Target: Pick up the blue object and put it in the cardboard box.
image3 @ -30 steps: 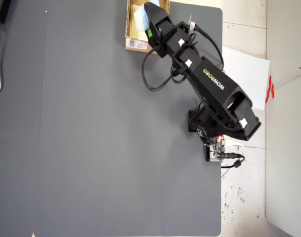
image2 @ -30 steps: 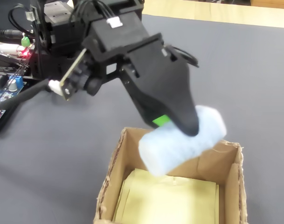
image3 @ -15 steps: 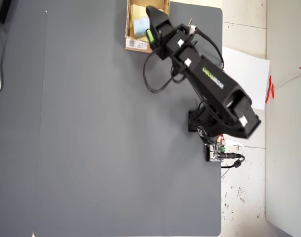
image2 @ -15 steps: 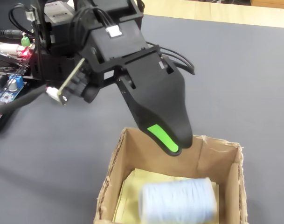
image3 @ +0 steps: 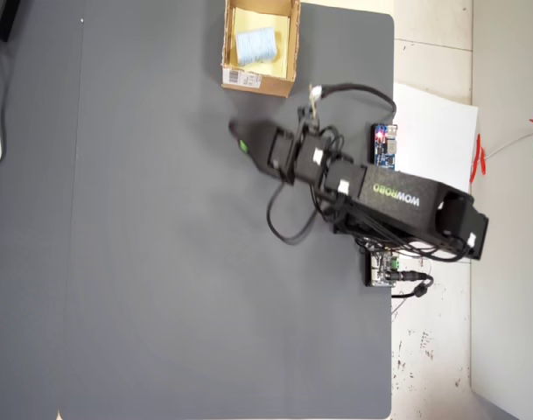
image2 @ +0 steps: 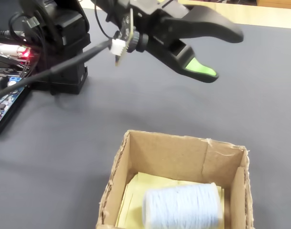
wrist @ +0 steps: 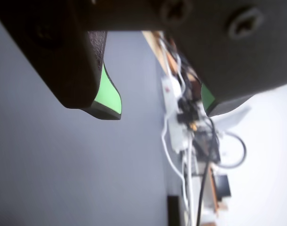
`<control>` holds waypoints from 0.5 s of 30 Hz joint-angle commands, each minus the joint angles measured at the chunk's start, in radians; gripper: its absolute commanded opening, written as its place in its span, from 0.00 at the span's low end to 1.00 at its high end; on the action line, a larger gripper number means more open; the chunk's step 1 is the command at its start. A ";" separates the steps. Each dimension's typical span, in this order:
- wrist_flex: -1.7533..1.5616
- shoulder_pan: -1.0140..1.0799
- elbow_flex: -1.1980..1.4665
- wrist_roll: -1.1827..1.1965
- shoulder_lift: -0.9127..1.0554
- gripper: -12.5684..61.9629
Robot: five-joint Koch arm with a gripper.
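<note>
Blue object [image2: 181,206] lies inside the cardboard box [image2: 164,153], on the pale yellow lining, nearer the box's right wall in the fixed view; overhead view shows it [image3: 255,42] within the box [image3: 228,35] walls. White barcode label [image3: 242,79] sits on the box's outer side facing the arm. Pincer [image2: 217,55] is clear of the box, raised above the grey tabletop [image2: 78,138] behind it, holding nothing. Jaws spread: wrist view shows the two green-padded tips [wrist: 108,97] well apart with tabletop, a white power strip and cables showing between them. Overhead, pincer [image3: 241,143] is beyond the label side of the box. Blue circuit board [image3: 384,146] lies well away from the box, beside the arm.
</note>
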 commanded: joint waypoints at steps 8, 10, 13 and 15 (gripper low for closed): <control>-0.175 -0.195 0.252 0.084 0.149 0.62; -0.173 -0.229 0.308 0.084 0.181 0.62; -0.156 -0.252 0.387 0.087 0.216 0.62; -0.121 -0.252 0.419 0.087 0.229 0.62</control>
